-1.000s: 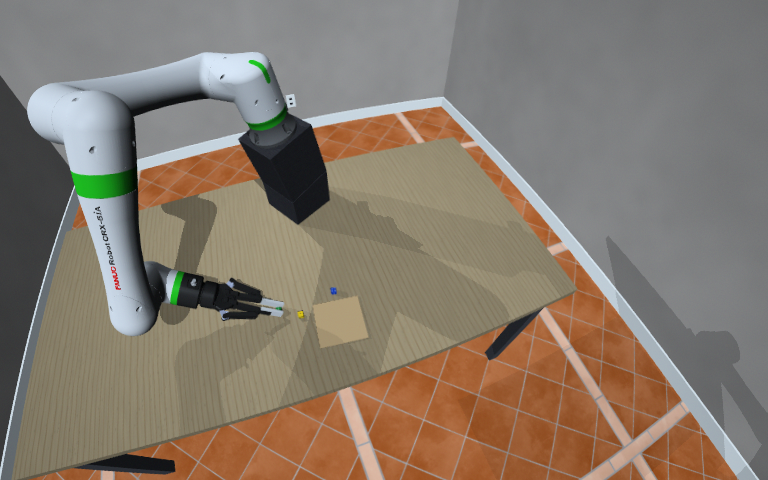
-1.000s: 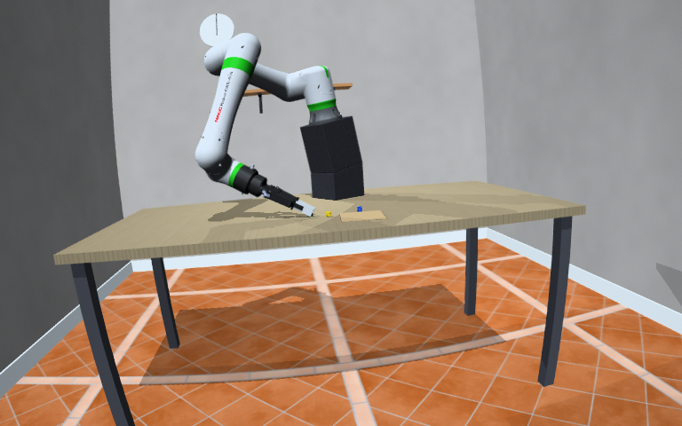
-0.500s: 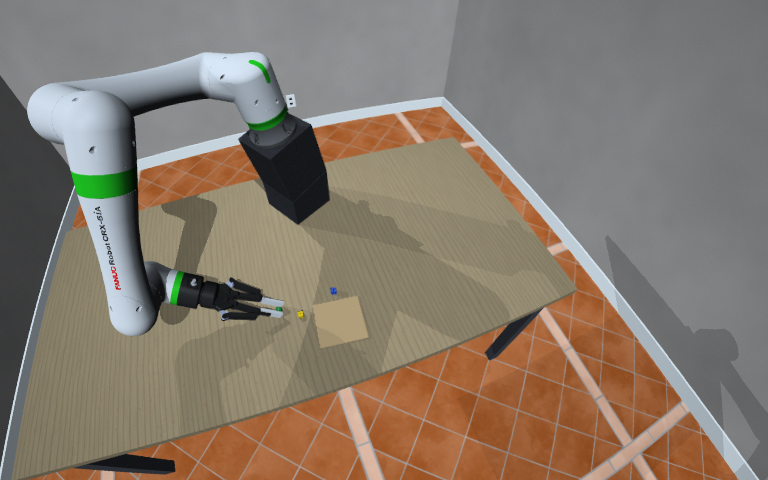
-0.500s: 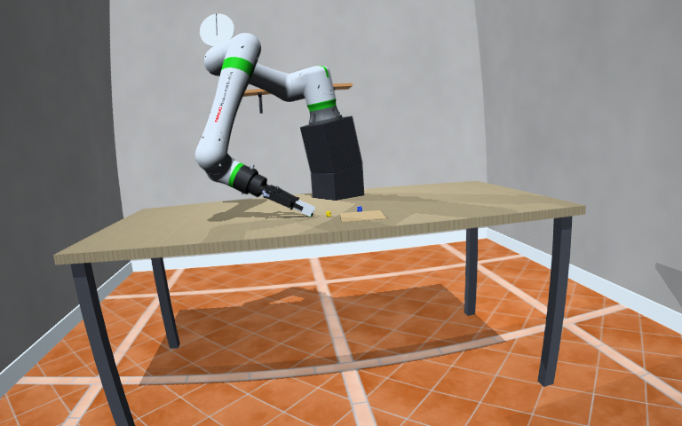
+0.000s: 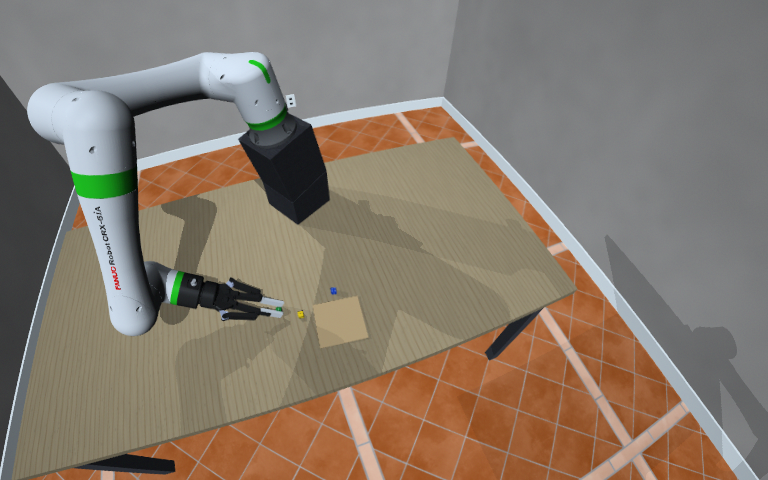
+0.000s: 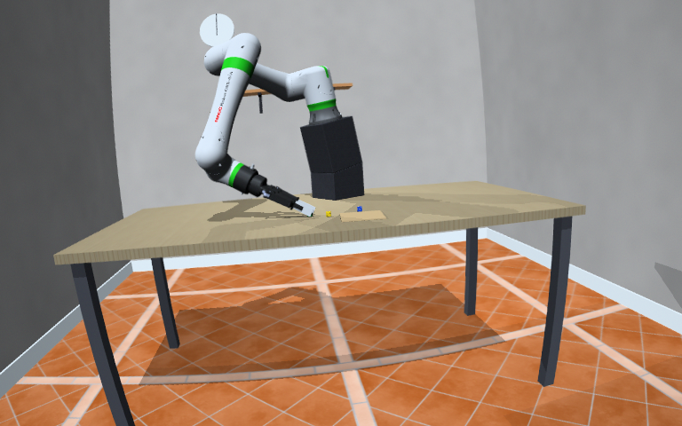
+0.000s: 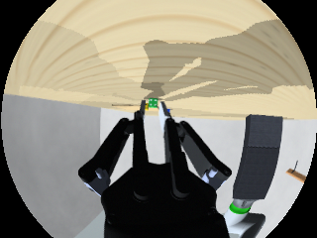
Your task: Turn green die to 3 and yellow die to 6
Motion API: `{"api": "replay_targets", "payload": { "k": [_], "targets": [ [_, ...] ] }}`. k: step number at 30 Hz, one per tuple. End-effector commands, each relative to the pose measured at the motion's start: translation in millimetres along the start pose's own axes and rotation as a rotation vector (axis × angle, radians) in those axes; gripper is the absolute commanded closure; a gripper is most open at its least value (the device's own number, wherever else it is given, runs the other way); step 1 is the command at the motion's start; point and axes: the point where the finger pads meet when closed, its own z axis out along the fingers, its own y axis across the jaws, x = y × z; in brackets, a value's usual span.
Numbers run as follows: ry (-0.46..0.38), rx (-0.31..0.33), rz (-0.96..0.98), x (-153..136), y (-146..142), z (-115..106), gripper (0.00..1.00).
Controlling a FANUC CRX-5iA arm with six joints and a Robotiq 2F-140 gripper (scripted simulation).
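Observation:
My gripper [image 5: 282, 308] [image 6: 311, 211] [image 7: 152, 107] is tilted low over the table left of the mat, its fingers a little apart. The green die [image 5: 279, 309] [image 7: 154, 102] is between the open fingertips, with a small gap beside it in the wrist view; it is mostly hidden in the exterior view. The yellow die [image 5: 300, 314] [image 6: 328, 214] [image 7: 147, 106] is on the table between the fingertips and the mat [image 5: 341, 323] [image 6: 362, 216]. The blue die [image 5: 333, 290] [image 6: 359, 209] [image 7: 169, 110] is on the table behind the mat. The top numbers are too small to read.
The black robot pedestal [image 5: 294, 175] [image 6: 334, 161] [image 7: 263, 154] stands at the back of the table [image 5: 453, 226] [image 6: 452, 216]. The table's front edge runs beyond the mat in the top view. Arm shadows cross the table around the dice.

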Motion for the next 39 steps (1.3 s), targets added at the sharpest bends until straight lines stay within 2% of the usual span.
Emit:
{"api": "replay_targets", "payload": {
  "k": [1, 22, 34, 39],
  "targets": [
    [0.000, 0.000, 0.000, 0.0, -0.1, -0.1, 0.81],
    [0.000, 0.000, 0.000, 0.0, -0.1, -1.8, 0.81],
    [0.000, 0.000, 0.000, 0.0, -0.1, -39.4, 0.81],
    [0.000, 0.000, 0.000, 0.0, -0.1, -46.8, 0.81]
  ]
}}
